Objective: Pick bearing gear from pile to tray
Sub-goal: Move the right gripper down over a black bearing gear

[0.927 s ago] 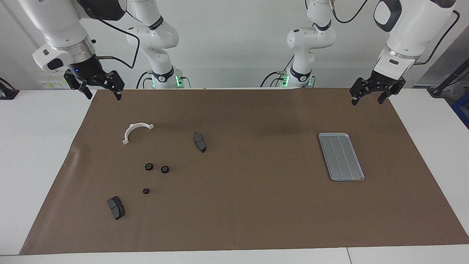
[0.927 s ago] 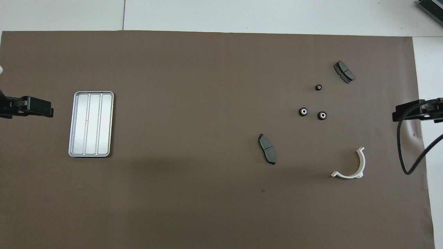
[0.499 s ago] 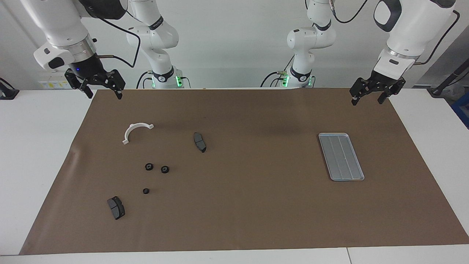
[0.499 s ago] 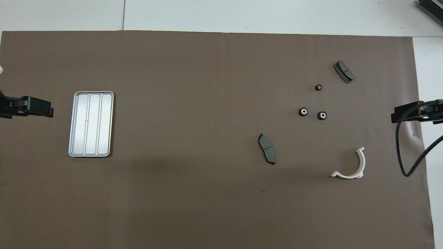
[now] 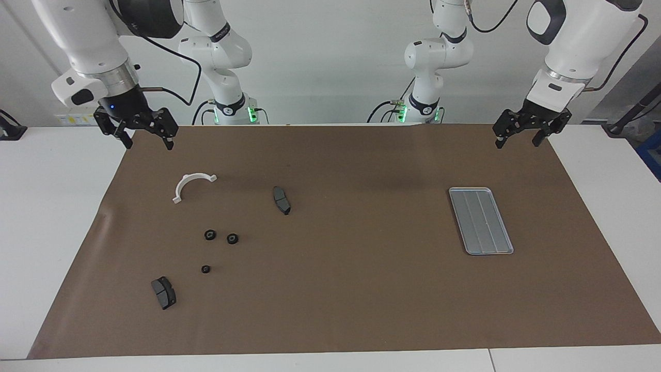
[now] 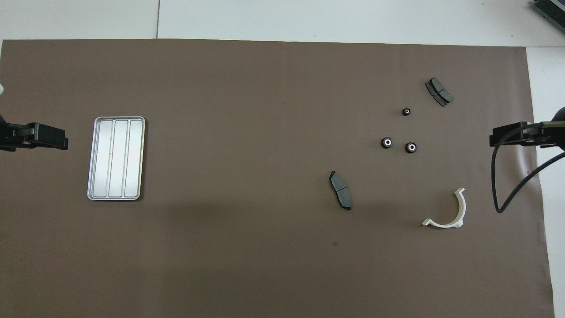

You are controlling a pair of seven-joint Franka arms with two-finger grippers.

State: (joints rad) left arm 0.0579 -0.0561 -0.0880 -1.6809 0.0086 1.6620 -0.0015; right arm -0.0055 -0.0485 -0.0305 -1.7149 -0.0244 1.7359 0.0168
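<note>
The pile lies toward the right arm's end of the brown mat. It holds three small black gears (image 5: 209, 235) (image 5: 232, 238) (image 5: 205, 269), two dark grey brake pads (image 5: 281, 200) (image 5: 163, 292) and a white curved bracket (image 5: 182, 186). In the overhead view the gears (image 6: 387, 142) (image 6: 411, 147) (image 6: 406, 111) sit between the pads. The silver tray (image 5: 480, 220) (image 6: 116, 158) lies empty toward the left arm's end. My right gripper (image 5: 147, 138) (image 6: 512, 134) is open and raised over the mat's edge by the bracket. My left gripper (image 5: 518, 137) (image 6: 44, 137) is open, raised over the mat's edge beside the tray.
The brown mat (image 5: 361, 289) covers most of the white table (image 5: 51, 206). A black cable (image 6: 501, 190) hangs from the right arm over the mat's edge. The pads (image 6: 340, 190) (image 6: 438, 92) and the bracket (image 6: 463, 210) lie apart from the gears.
My right gripper has moved a little inward over the mat's edge and slightly lower. The left gripper and all the parts have stayed still.
</note>
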